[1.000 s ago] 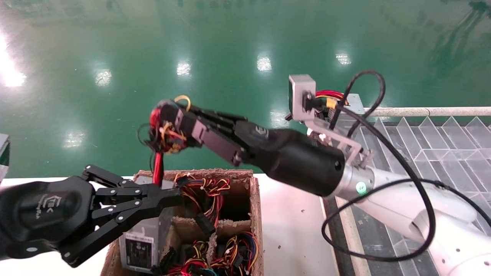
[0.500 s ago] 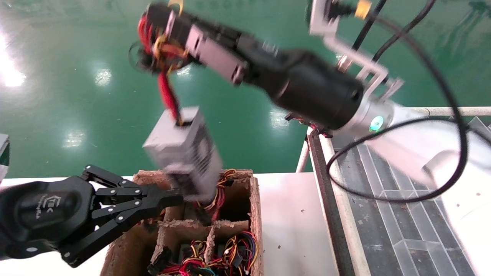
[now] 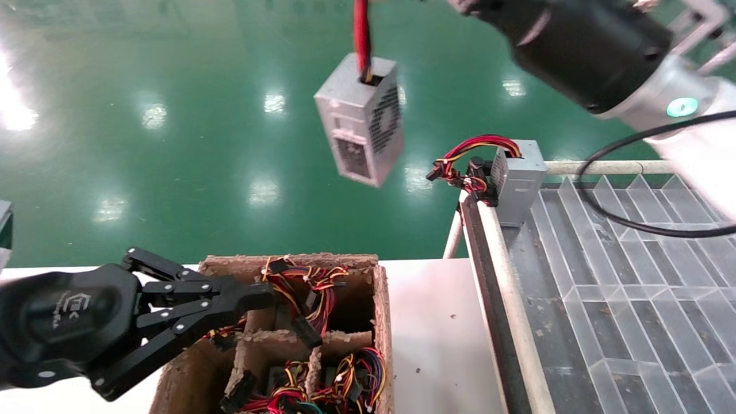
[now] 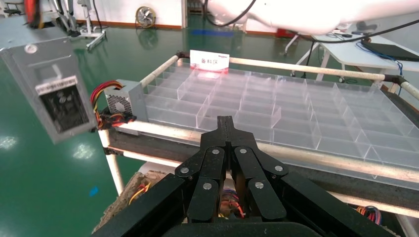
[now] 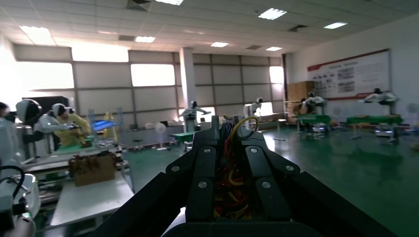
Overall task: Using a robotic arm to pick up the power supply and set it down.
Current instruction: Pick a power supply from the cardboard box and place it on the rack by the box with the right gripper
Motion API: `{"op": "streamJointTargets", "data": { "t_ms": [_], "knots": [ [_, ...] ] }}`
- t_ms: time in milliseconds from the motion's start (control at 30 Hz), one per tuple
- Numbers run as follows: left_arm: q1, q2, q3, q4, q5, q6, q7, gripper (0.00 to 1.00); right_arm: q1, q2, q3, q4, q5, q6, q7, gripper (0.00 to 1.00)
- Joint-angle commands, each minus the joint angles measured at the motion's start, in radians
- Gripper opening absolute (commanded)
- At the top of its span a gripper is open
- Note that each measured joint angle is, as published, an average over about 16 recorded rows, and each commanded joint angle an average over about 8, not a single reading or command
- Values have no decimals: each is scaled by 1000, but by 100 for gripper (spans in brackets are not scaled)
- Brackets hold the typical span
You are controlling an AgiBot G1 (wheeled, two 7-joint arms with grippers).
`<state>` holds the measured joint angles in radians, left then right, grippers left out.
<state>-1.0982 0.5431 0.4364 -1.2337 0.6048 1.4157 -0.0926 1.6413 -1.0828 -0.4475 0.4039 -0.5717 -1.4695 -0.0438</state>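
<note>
Nearest, left gripper [image 3: 261, 299] parked, fingers pressed together, over cardboard box [image 3: 382, 322] of wired units; higher, right gripper [image 5: 232, 163] clenching wire bundle [image 3: 361, 31], power supply [image 3: 359, 129] dangling midair; beyond, similar grey box [image 3: 517, 181] on tray rack [image 3: 604, 276].

Grey metal power supply [image 3: 361, 121] with a dark vent grille and a black socket panel, hanging on a red wire bundle [image 3: 361, 29]. Green glossy floor [image 3: 172, 86] behind. Brown cardboard box [image 3: 376, 322] stuffed with red, yellow, black wires. Left gripper [image 3: 253, 299] all black.
</note>
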Motion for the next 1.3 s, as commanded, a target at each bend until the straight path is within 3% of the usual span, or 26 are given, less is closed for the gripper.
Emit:
{"op": "streamJointTargets", "data": {
  "t_ms": [33,367,867,1100,1300],
  "knots": [
    [0,0,0,0,0,0,0,0,11,28,4,7,-1,6,0,0],
    [0,0,0,0,0,0,0,0,-63,233,13,118,-1,-15,93,0],
    [0,0,0,0,0,0,0,0,-280,458,47,342,57,55,213,0],
    [0,0,0,0,0,0,0,0,-327,502,58,331,75,48,222,0],
    [0,0,0,0,0,0,0,0,-302,513,42,237,61,-25,245,0]
  ]
}}
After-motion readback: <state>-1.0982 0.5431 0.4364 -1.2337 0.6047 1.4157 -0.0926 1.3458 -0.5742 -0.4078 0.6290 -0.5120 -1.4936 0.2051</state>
